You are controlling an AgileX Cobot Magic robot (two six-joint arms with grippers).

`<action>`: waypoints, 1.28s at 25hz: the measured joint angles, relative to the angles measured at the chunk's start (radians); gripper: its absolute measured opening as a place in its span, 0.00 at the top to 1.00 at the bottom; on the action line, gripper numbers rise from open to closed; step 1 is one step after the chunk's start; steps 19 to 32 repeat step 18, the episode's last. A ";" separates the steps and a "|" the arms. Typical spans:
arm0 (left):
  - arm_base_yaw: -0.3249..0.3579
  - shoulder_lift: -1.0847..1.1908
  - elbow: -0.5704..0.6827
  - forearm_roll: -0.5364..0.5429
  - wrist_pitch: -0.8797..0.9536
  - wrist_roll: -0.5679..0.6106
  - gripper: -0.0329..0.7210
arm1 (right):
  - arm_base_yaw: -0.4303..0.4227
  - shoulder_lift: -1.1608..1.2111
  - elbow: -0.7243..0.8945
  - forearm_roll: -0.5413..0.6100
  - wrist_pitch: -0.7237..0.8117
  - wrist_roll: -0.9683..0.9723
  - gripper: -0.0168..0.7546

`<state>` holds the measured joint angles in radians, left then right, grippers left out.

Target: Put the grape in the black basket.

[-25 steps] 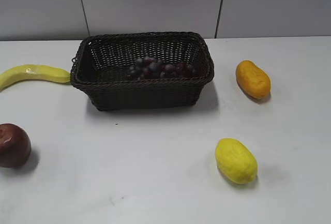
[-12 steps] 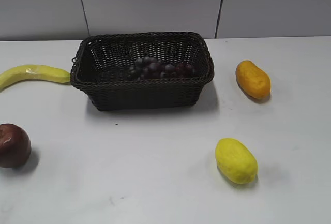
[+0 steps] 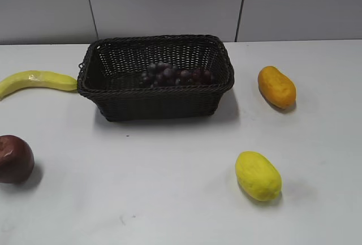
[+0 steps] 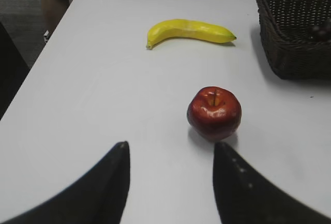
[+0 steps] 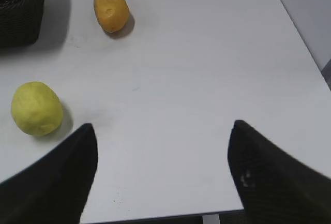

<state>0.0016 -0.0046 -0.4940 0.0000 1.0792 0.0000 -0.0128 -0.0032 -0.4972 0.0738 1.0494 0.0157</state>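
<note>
From the exterior view, the grape point(image 3: 176, 76) is lying inside the black basket point(image 3: 155, 102), toward its right half, and the basket is sitting near the far edge of the white table point(image 3: 169, 188), around the middle; neither arm is showing here, so the task is looking finished, and the step in hand is, by my judgement, parking the arms without disturbing anything; a banana point(image 3: 35, 81) is lying toward the far left with its tip almost touching the basket's left rim, an apple point(image 3: 15, 159) is sitting at the left edge, an orange fruit point(image 3: 276, 86) is resting toward the far right, and a yellow lemon point(image 3: 258, 175) is lying nearer the front right.

In the left wrist view, the left gripper point(image 4: 170, 185) is hovering spread wide and carrying nothing, above bare table; the apple point(image 4: 214, 112) is sitting just beyond its fingertips, so any pulling back is best done upward and away from it; the basket's corner point(image 4: 289, 38) is showing at the upper right.

In the right wrist view, the right gripper point(image 5: 163, 175) is likewise splayed and empty over the near right edge; the lemon point(image 5: 36, 108) is lying beside its left finger, well clear, and the orange fruit point(image 5: 111, 8) is sitting farther off; retreating straight back is looking safest.
</note>
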 joint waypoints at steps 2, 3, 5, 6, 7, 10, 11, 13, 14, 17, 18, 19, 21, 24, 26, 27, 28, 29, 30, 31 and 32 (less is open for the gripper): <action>0.000 0.000 0.000 0.000 0.000 0.000 0.31 | 0.000 0.000 0.000 0.000 0.000 0.000 0.21; 0.000 0.000 0.000 0.000 0.000 0.000 0.31 | 0.000 0.000 0.000 0.000 0.000 0.000 0.21; 0.000 0.000 0.000 0.000 0.000 0.000 0.31 | 0.000 0.000 0.000 0.000 0.000 0.000 0.21; 0.000 0.000 0.000 0.000 0.000 0.000 0.31 | 0.000 0.000 0.000 0.000 0.000 0.000 0.21; 0.000 0.000 0.000 0.000 0.000 0.000 0.31 | 0.000 0.000 0.000 0.000 0.000 0.000 0.21; 0.000 0.000 0.000 0.000 0.000 0.000 0.31 | 0.000 -0.001 0.000 0.000 0.000 0.000 0.21; 0.000 0.000 0.000 0.000 0.000 0.000 0.31 | 0.000 -0.002 0.000 0.000 0.000 0.000 0.21; 0.000 0.000 0.000 0.000 0.000 0.000 0.31 | 0.000 -0.003 0.000 0.000 0.000 0.000 0.21; 0.000 0.000 0.000 0.000 0.000 0.000 0.31 | 0.000 -0.003 0.000 0.000 0.000 0.000 0.21; 0.000 0.000 0.000 0.000 0.000 0.000 0.31 | 0.000 -0.003 0.000 0.000 0.000 0.000 0.21; 0.000 0.000 0.000 0.000 0.000 0.000 0.31 | 0.000 -0.003 0.000 0.000 0.000 0.000 0.21; 0.000 0.000 0.000 0.000 0.000 0.000 0.31 | 0.000 -0.003 0.000 0.000 0.000 0.000 0.21; 0.000 0.000 0.000 0.000 0.000 0.000 0.31 | 0.000 -0.003 0.000 0.000 0.000 0.000 0.21; 0.000 0.000 0.000 0.000 0.000 0.000 0.31 | 0.000 -0.003 0.000 0.000 0.000 0.000 0.21; 0.000 0.000 0.000 0.000 0.000 0.000 0.31 | 0.000 -0.003 0.000 0.000 0.000 0.000 0.21; 0.000 0.000 0.000 0.000 0.000 0.000 0.31 | 0.000 -0.003 0.000 0.000 0.000 0.000 0.21; 0.000 0.000 0.000 0.000 0.000 0.000 0.31 | 0.000 -0.003 0.000 0.000 0.000 0.000 0.21; 0.000 0.000 0.000 0.000 0.000 0.000 0.31 | 0.000 -0.003 0.000 0.000 0.000 0.000 0.21; 0.000 0.000 0.000 0.000 0.000 0.000 0.31 | 0.000 -0.003 0.000 0.000 0.000 0.000 0.21; 0.000 0.000 0.000 0.000 0.000 0.000 0.31 | 0.000 -0.003 0.000 0.000 0.000 0.000 0.21; 0.000 0.000 0.000 0.000 0.000 0.000 0.31 | 0.000 -0.003 0.000 0.000 0.000 0.000 0.21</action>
